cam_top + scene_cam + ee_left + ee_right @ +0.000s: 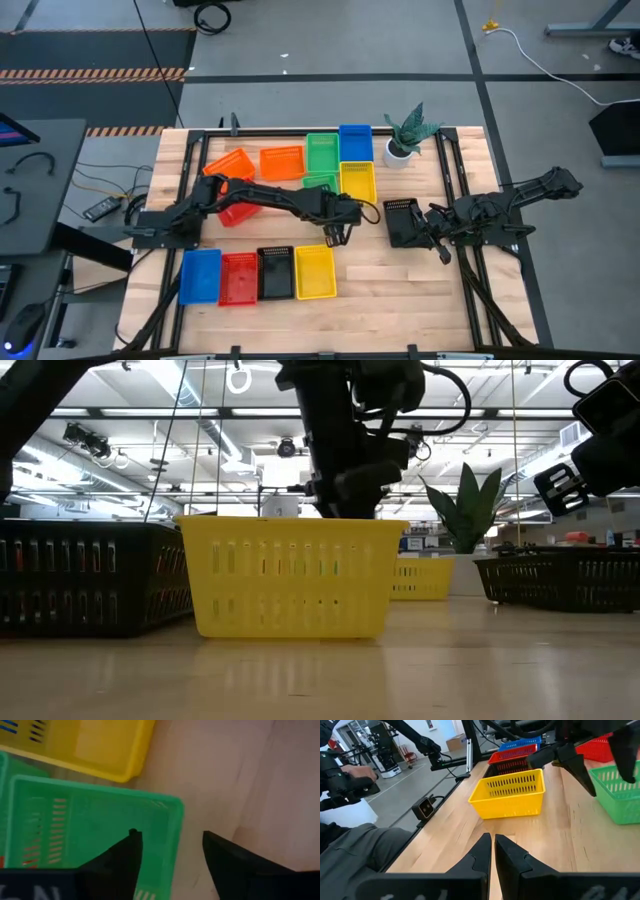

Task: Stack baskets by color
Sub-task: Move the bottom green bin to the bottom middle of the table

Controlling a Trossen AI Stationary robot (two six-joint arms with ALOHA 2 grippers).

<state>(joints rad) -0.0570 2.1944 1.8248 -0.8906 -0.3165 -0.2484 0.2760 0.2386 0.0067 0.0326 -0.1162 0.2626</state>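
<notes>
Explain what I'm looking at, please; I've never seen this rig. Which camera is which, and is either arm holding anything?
Two dark robot arms work at a wooden table. One picture looks straight down from overhead, one looks across at table height, and one camera rides on each wrist. Coloured mesh baskets lie on the table, with a potted plant at the back. The left gripper is open, its fingers either side of a green basket wall, gripping nothing. The right gripper is shut and empty, near a black basket.
</notes>
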